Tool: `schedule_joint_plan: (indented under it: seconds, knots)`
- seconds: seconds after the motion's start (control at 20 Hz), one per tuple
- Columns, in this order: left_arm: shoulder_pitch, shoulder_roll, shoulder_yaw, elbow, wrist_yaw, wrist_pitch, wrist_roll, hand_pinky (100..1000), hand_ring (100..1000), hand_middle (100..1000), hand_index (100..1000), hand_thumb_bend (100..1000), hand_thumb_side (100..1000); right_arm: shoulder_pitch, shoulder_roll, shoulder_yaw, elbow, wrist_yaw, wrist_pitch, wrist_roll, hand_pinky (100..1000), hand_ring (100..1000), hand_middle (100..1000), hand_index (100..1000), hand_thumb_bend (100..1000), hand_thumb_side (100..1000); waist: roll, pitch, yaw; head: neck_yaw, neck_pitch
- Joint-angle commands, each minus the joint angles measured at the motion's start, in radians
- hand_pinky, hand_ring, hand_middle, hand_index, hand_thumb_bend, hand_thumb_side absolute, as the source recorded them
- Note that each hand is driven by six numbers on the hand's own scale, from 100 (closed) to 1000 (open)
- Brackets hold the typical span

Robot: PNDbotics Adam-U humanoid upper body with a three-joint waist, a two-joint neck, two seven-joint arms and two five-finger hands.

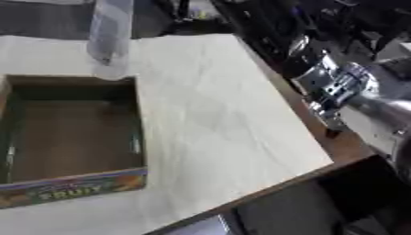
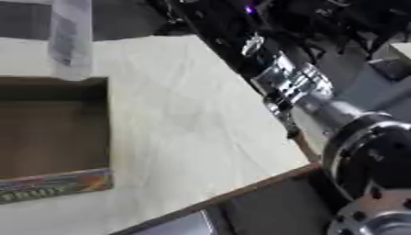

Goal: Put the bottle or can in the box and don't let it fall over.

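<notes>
A clear plastic bottle (image 1: 110,34) hangs upright in the air, held by my left hand, over the far wall of the box. The cardboard box (image 1: 138,124) is open at the top, sits at the left and shows nothing inside; its front wall carries a coloured fruit label. My right arm (image 2: 301,89), silver and black, hangs beyond the table's right edge and reaches toward the far side. Its silver end, the right hand (image 1: 295,55), stands out against the dark background, well to the right of the bottle. My left hand shows in neither view.
The pale table top (image 1: 224,114) spreads between the box and the right edge, with its wooden rim (image 1: 321,167) running diagonally. Dark equipment stands past the far right edge.
</notes>
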Motion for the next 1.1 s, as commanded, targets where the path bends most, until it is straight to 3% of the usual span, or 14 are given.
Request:
schedule_joint_plan:
  seconds: [0.05,0.5,0.7,1.0,1.05,1.1]
  knots:
    - [-0.025,0.030,0.000,-0.015,0.011,0.010,-0.005,685,511,789,860,147,731,-0.024,-0.004,-0.010,0.008,0.021,0.007,-0.012,509,248,192,163,246,100,0.013,-0.020,0.002,-0.010,0.012]
    - [-0.040,0.020,-0.004,-0.015,0.014,0.024,-0.014,685,507,785,859,149,733,-0.010,0.046,-0.004,0.030,0.085,0.009,-0.057,520,264,205,171,211,100,0.004,-0.013,0.009,-0.032,0.012]
    - [-0.047,0.013,-0.004,-0.015,0.011,0.028,-0.015,683,505,783,858,150,734,0.017,0.077,0.000,0.030,0.083,0.018,-0.094,554,307,264,215,100,100,-0.001,0.000,0.014,-0.038,0.006]
    - [-0.057,0.009,-0.003,-0.015,0.005,0.021,-0.014,683,504,781,858,148,734,0.041,0.114,0.018,0.024,0.092,0.031,-0.143,595,359,320,277,100,100,0.001,0.014,0.021,-0.043,0.004]
    - [-0.057,0.009,-0.003,-0.015,0.003,0.022,-0.013,683,502,780,857,147,735,0.044,0.117,0.022,0.023,0.099,0.031,-0.144,632,411,376,339,100,100,0.001,0.015,0.021,-0.044,0.004]
    - [-0.057,0.008,-0.002,-0.015,0.002,0.023,-0.012,683,502,779,857,147,735,0.047,0.119,0.027,0.020,0.110,0.031,-0.136,665,461,429,396,221,100,0.001,0.016,0.020,-0.044,0.003]
